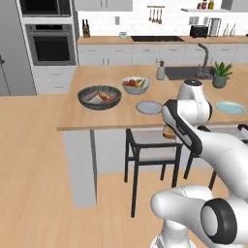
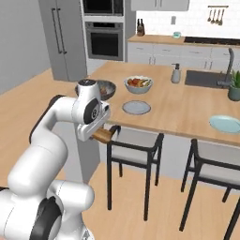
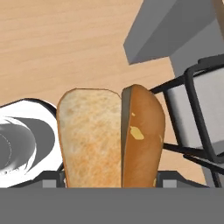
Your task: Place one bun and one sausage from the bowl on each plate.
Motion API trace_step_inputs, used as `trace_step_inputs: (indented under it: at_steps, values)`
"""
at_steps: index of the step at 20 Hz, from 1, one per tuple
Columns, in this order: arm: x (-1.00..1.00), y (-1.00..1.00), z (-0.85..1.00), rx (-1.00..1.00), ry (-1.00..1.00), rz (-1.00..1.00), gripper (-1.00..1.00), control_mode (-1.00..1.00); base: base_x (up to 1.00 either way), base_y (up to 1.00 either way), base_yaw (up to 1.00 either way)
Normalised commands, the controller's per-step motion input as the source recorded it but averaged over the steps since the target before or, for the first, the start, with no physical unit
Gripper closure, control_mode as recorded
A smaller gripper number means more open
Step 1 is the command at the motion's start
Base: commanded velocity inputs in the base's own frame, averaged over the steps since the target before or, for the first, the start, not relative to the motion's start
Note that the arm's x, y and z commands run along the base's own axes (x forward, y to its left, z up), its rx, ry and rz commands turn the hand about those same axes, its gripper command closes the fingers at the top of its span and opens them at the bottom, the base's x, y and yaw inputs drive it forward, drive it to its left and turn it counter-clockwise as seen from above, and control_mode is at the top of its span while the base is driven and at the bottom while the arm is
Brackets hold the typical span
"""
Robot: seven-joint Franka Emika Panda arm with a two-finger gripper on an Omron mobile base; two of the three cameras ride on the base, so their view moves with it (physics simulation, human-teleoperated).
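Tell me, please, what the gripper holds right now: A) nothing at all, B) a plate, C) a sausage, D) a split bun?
D: the hand view shows a split bun, pale cut face and brown crust, standing between the gripper tips, and the right base view shows it below the counter edge beside the chair.

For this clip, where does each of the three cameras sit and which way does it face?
Left base view: behind the arm's left, facing the wooden island counter; arm at lower right.
Right base view: behind its right, same counter; arm at lower left.
Hand view: on the hand, along the end effector, closed on a split golden-brown bun.
Both base views share the ribbed dark grey bowl and nearer pale blue-grey plate.
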Motion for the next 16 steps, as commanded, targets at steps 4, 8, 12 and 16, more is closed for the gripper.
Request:
trace_step_inputs:
  at_steps: [4,8,12,16]
  values:
    - [0.0,0.0,0.0,0.0,0.0,0.0,1.0,1.0,0.23,-0.82,0.17]
    - [0.0,0.0,0.0,0.0,0.0,0.0,1.0,1.0,0.51,-0.01,-0.24]
    - [0.0,0.0,0.0,0.0,0.0,0.0,1.0,1.0,0.67,0.69,-0.38]
    - [0.0,0.0,0.0,0.0,0.0,0.0,1.0,1.0,0.53,0.78,-0.29]
